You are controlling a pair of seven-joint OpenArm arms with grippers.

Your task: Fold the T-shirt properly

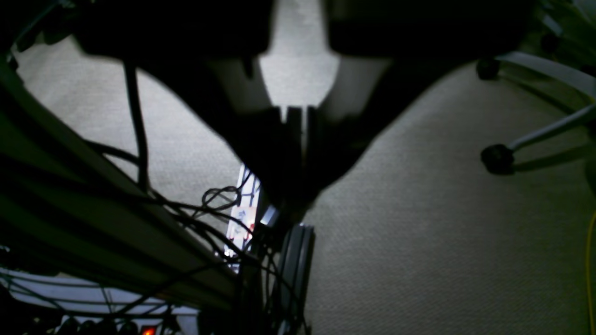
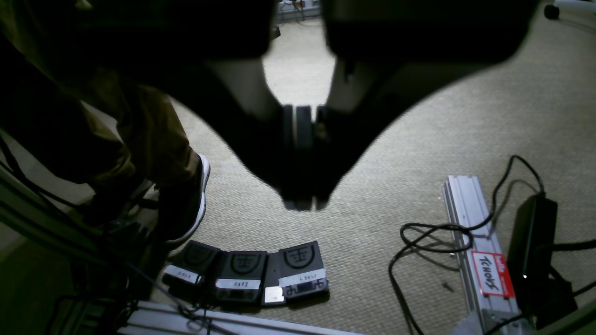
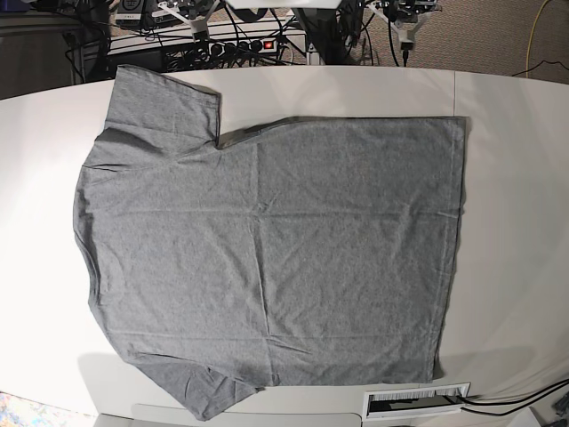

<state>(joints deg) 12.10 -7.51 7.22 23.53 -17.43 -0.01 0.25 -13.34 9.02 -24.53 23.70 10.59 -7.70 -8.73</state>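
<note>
The heather-grey T-shirt (image 3: 267, 240) lies spread flat on the white table (image 3: 516, 222) in the base view. Its hem is to the right, and its sleeves are at the upper left and lower left. A narrow fold of cloth shows along its top edge. Both grippers show at the top edge of the base view. My left gripper (image 1: 293, 186) is shut and empty, hanging over the carpet floor beside the table frame. My right gripper (image 2: 300, 186) is shut and empty, also over the carpet. The T-shirt is out of both wrist views.
A barcode label strip (image 3: 418, 400) sits at the table's near edge. Cables and a power strip (image 3: 244, 44) lie behind the table. Below are foot pedals (image 2: 247, 274), a person's shoe (image 2: 186, 204), an aluminium rail (image 2: 479, 260), and chair casters (image 1: 497, 159).
</note>
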